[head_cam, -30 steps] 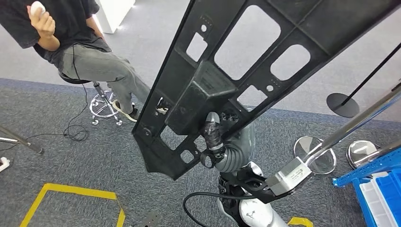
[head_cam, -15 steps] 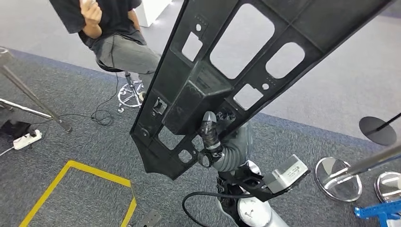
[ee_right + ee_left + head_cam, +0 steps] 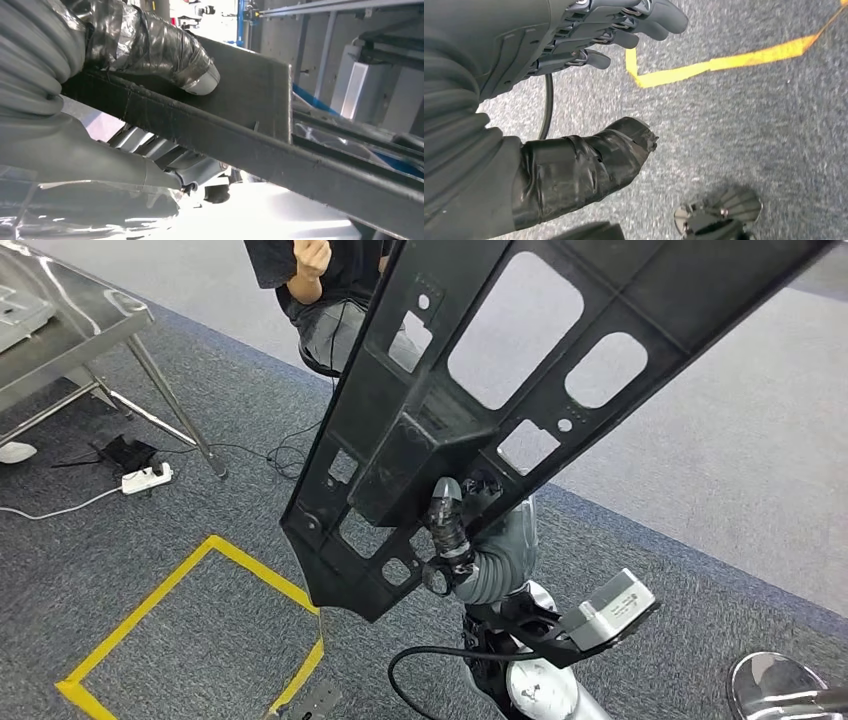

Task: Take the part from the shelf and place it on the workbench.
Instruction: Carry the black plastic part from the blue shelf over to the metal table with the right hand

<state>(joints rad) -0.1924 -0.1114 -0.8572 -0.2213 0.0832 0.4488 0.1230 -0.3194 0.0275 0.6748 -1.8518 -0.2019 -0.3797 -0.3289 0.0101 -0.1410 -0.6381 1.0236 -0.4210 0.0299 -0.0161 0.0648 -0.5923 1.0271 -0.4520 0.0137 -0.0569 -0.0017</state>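
A long black plastic part [image 3: 420,455] with several cut-out windows slants across the head view, raised above the floor. My right hand [image 3: 455,540] grips it from below near its lower end, the taped thumb pressed on its boxy middle. The right wrist view shows that thumb [image 3: 150,45] lying on the part's flat face [image 3: 250,90], with the fingers [image 3: 150,150] under its edge. My left hand [image 3: 549,65] hangs over grey carpet with its fingers apart and nothing in it. A metal workbench [image 3: 60,320] stands at the far left.
A person [image 3: 330,280] sits on a stool behind the part. A power strip [image 3: 145,478] and cables lie by the workbench legs. Yellow floor tape [image 3: 200,570] marks a square at lower left. A round silver stand base [image 3: 785,690] sits at lower right.
The camera has turned left: the person and floor have slid rightwards, the blue rack has left the picture and the metal workbench has come in. The part stays held in my right hand.
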